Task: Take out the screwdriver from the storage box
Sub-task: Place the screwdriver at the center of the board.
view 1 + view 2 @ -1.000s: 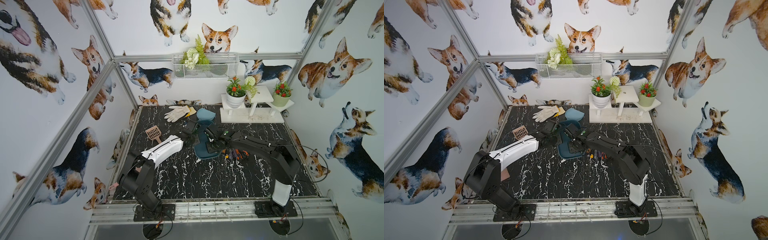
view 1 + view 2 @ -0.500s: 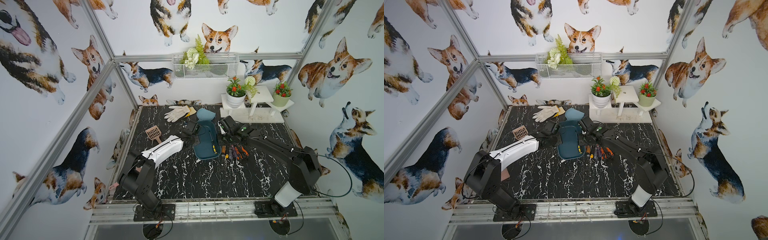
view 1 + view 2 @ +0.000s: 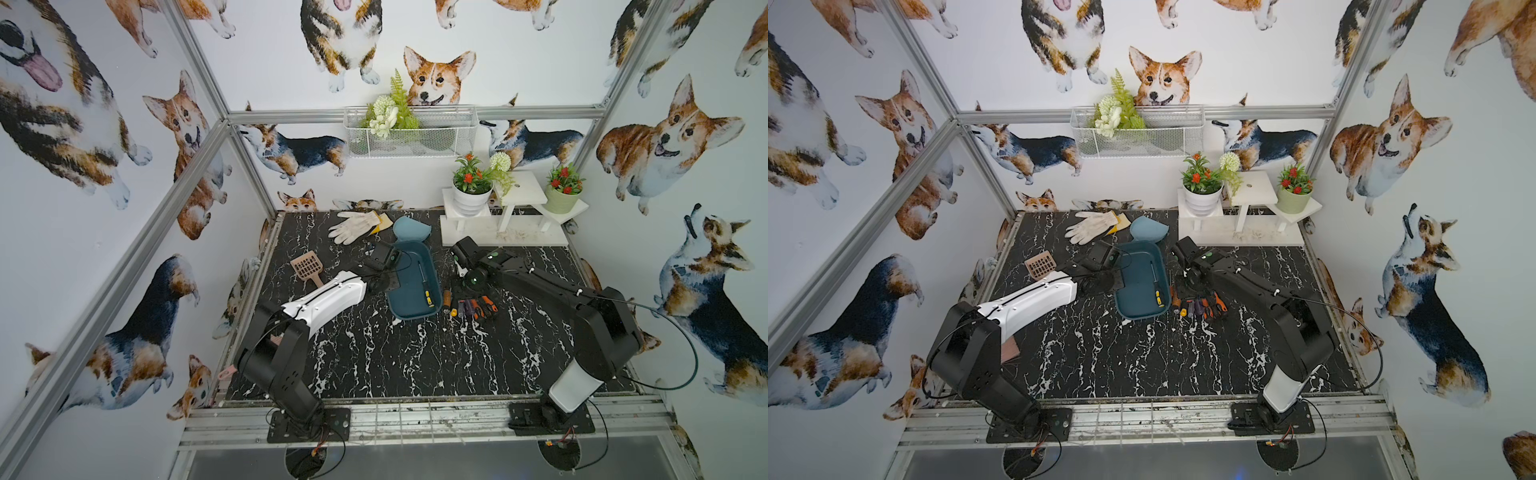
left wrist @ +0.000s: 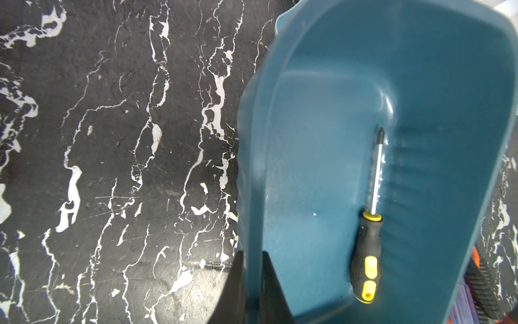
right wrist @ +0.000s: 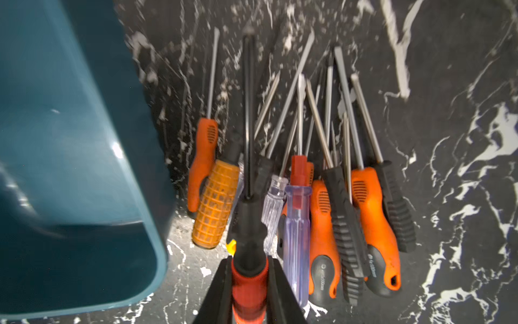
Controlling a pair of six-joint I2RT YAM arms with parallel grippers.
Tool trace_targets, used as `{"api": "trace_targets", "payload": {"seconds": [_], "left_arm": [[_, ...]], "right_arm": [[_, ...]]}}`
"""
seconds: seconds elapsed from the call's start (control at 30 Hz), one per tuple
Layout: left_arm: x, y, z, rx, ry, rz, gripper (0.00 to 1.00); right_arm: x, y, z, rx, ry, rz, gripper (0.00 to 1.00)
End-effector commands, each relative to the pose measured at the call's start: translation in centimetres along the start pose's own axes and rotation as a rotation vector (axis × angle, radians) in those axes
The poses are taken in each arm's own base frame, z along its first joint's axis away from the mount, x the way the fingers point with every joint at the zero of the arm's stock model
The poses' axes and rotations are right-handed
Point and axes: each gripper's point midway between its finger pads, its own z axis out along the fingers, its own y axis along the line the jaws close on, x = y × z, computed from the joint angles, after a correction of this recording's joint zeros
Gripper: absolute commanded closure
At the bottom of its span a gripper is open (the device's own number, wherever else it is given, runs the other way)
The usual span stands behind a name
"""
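Both jaws of the left gripper (image 4: 252, 269) clamped on the left wall of the teal storage box (image 4: 308, 112), black-and-yellow Phillips screwdriver (image 4: 367, 252) flat inside along its right wall, heap of orange and clear-handled screwdrivers (image 5: 336, 210) just beside, right gripper (image 5: 249, 269) closed around a red-and-black screwdriver (image 5: 248, 224) over them.

One screwdriver (image 3: 424, 284) in the storage box (image 3: 411, 305), heap of screwdrivers (image 3: 471, 308) just right of it, glove (image 3: 351, 226) behind

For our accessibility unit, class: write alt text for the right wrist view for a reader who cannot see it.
The right gripper clamps a black-and-red screwdriver over a pile of screwdrivers lying on the black marble table, beside the teal storage box.
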Motion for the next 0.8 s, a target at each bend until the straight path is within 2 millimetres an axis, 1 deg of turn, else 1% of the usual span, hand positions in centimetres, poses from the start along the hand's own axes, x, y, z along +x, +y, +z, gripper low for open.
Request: {"api": "trace_targets", "payload": {"seconds": [0.0,0.27,0.3,0.4,0.5,0.6,0.77], "left_arm": [[-0.7,-0.2,-0.4,0.009,-0.026,0.000,1.00],[-0.8,-0.1,-0.6,0.006,-0.030,0.004,1.00],[-0.8,-0.1,-0.7,0.005,-0.030,0.006,1.00],[-0.8,-0.1,-0.6,0.005,-0.029,0.006,1.00],[-0.8,-0.1,-0.6,0.006,-0.028,0.004,1.00],[-0.8,-0.1,-0.6,0.004,-0.030,0.004,1.00],[-0.7,-0.2,-0.6,0.007,-0.027,0.003,1.00]], "right_arm": [[1.1,-0.7,0.9,0.036,0.049,-0.016,1.00],[1.7,-1.2,2.5,0.074,0.091,-0.018,1.00],[1.7,-1.2,2.6,0.074,0.095,-0.020,0.98],[1.8,-1.2,2.9,0.074,0.103,-0.019,0.87],[1.8,-1.2,3.1,0.076,0.108,-0.020,0.74],[1.8,-1.1,3.1,0.074,0.110,-0.021,0.64],[1.7,-1.0,2.8,0.065,0.103,-0.018,0.57]]}}
